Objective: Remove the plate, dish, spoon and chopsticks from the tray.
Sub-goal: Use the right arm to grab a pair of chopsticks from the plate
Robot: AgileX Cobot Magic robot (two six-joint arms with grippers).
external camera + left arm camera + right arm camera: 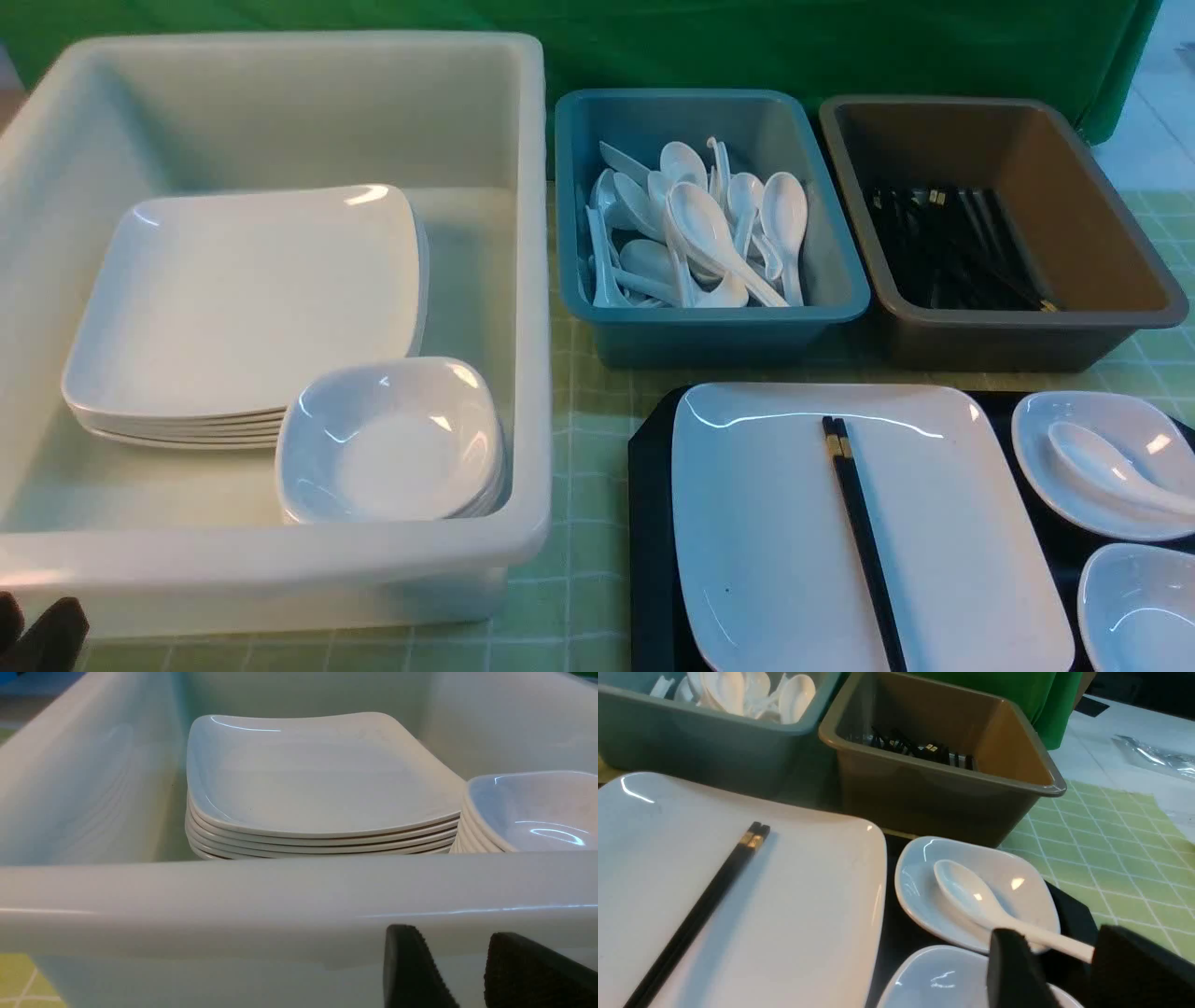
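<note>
We find the chopsticks (864, 546) lying on the plate (766, 541), on the tray (649, 560), long axis near-to-far, gold-banded ends toward the brown tub (1102, 224). Green checked cloth (579, 448) underlies everything. Left gripper (455, 933) and right gripper (1057, 940): jaws apart.

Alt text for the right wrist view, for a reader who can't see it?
The right gripper stands open in the foreground, with the handle end of the spoon showing between its black fingers; the spoon lies in a small white dish on the black tray. Beside it, chopsticks rest on the large white plate; a teal tub and a brown tub stand beyond.
</note>
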